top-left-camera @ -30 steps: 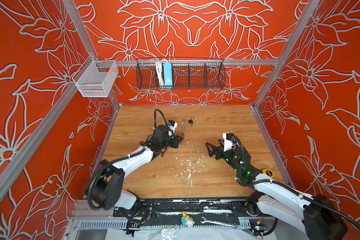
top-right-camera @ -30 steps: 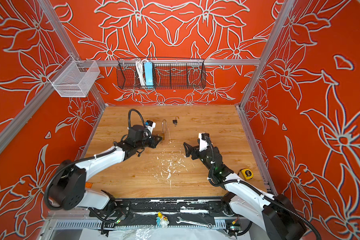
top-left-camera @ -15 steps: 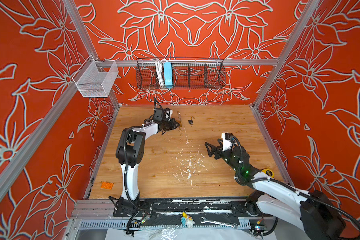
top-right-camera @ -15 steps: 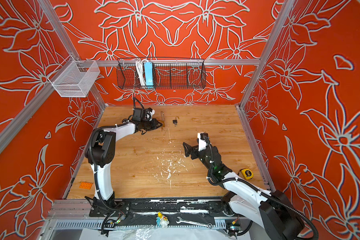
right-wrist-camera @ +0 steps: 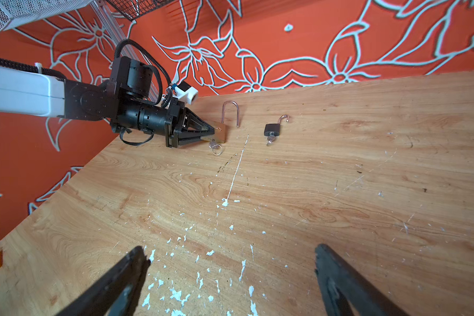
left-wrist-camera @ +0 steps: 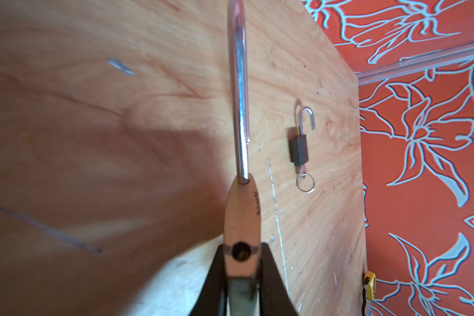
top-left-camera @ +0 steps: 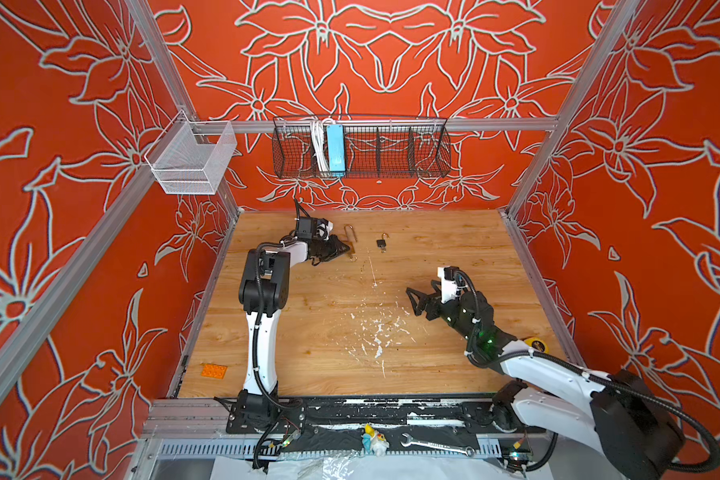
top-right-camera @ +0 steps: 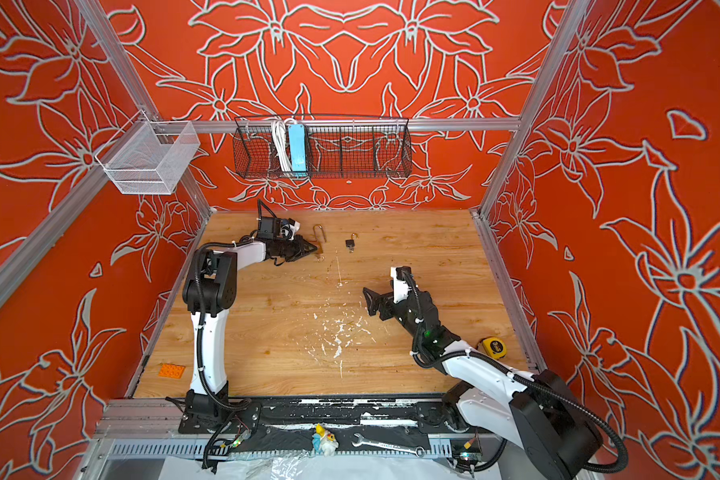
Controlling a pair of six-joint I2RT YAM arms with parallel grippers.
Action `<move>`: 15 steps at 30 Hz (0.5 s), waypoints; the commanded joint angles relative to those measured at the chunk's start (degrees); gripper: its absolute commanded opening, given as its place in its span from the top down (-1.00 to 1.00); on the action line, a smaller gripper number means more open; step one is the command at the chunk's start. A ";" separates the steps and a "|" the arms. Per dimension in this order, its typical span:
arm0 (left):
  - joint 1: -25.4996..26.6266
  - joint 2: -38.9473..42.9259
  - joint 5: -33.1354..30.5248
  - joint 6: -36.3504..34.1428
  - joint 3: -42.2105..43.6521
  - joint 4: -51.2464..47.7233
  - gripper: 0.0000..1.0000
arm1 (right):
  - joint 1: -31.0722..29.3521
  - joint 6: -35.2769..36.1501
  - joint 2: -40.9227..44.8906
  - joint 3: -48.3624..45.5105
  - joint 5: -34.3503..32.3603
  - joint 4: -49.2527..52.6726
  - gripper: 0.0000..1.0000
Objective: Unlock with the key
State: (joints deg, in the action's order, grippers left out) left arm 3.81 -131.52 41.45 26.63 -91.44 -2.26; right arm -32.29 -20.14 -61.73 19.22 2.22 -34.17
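Observation:
My left gripper is shut on the body of a brass padlock at the back left of the table. Its long shackle points toward the back wall, and one leg ends free beside the body. A key with a ring sticks out of the body's underside. To its right a small black padlock lies with its shackle open and a key in it. My right gripper hovers open mid-table, holding nothing.
A yellow tape measure lies by the right wall and an orange plate at the front left. White paint flecks mark the table middle. A black wire basket and a white mesh basket hang above.
My left arm has straightened up and carried the brass padlock back toward the far wall, and is still moving. The right gripper has barely shifted and stays open.

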 commanded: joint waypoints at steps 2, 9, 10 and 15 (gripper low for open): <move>-0.69 0.09 1.89 -2.12 -2.06 -0.92 0.43 | 0.02 -0.31 -0.24 1.98 1.01 -1.25 -0.95; -0.91 3.81 -2.14 -5.11 0.49 -1.49 -0.80 | 0.01 -0.14 0.02 2.00 0.90 -1.25 -0.95; -0.91 5.11 -3.74 -5.49 1.53 -1.26 -0.94 | -0.03 -0.10 -0.03 2.05 0.95 -1.08 -0.96; -0.91 14.82 -12.14 -7.43 9.27 0.79 -0.94 | 0.03 -0.34 0.16 1.91 -0.65 -0.72 -0.95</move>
State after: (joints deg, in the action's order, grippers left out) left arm 3.05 -123.20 35.33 21.61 -85.19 -2.39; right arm -32.29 -20.12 -61.82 19.25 2.33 -34.13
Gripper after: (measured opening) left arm 0.970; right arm 0.978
